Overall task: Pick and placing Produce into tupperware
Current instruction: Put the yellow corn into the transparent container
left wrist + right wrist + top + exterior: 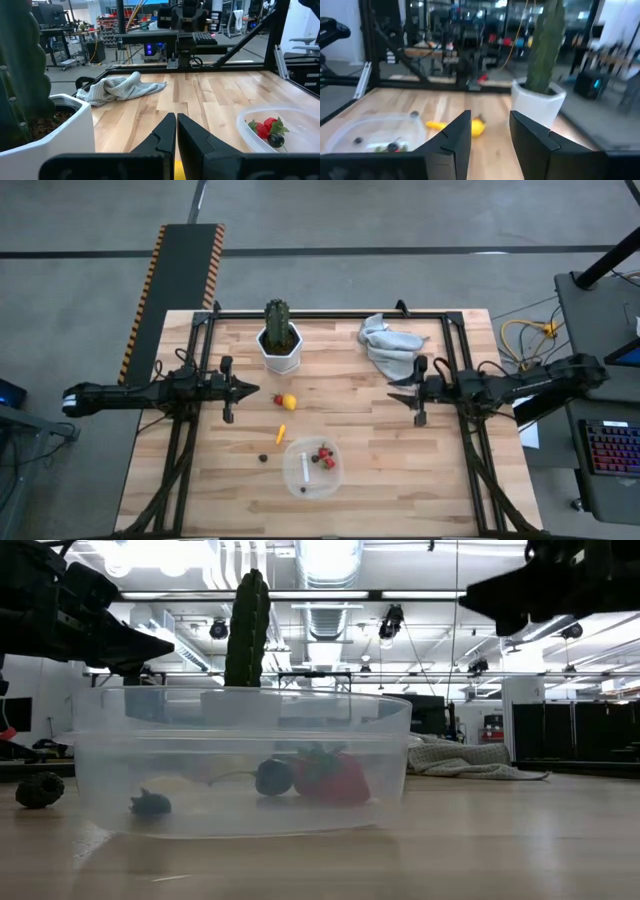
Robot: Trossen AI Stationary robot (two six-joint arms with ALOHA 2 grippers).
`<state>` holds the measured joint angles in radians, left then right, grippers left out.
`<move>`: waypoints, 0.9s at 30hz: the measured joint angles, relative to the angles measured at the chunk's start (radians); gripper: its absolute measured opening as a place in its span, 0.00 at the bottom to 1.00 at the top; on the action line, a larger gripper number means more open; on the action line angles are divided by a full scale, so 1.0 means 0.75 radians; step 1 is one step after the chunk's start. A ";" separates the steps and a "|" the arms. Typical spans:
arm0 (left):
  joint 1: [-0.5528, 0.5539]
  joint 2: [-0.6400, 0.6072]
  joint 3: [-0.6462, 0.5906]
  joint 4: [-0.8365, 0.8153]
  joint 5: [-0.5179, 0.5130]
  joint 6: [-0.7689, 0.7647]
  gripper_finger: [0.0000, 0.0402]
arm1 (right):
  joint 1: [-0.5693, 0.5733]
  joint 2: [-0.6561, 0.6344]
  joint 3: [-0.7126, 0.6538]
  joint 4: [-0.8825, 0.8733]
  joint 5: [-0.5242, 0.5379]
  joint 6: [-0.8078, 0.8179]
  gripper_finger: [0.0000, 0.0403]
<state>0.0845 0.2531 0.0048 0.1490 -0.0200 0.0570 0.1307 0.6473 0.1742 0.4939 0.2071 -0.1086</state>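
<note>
Tupperware (240,765) foreground; both arms level, left tool (254,390) closed.

A worktop (400,480) carries everything. The tupperware (310,467) sits near the front edge, about midway along it. Inside it lie two strawberries (324,457) toward its right side, plus a berry (303,489) at its front. Just outside its back-left corner lie another berry (263,457) and, behind that, an orange sliver (281,433). Farther back, a strawberry (277,399) and a lemon (289,401) lie touching side by side. Behind them, near the back edge, stands a potted cactus (279,335). A crumpled cloth (389,344) lies toward the back-right corner. The left gripper (252,389) hangs over the left side, the right gripper (394,392) over the right.
</note>
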 joint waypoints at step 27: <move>0.001 0.000 0.000 0.002 0.003 0.046 0.00 | 0.003 -0.283 0.106 -0.445 0.075 -0.066 0.25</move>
<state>0.0849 0.2531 0.0048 0.1507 -0.0176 0.0914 0.1326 0.4353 0.2538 0.1605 0.2630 -0.1577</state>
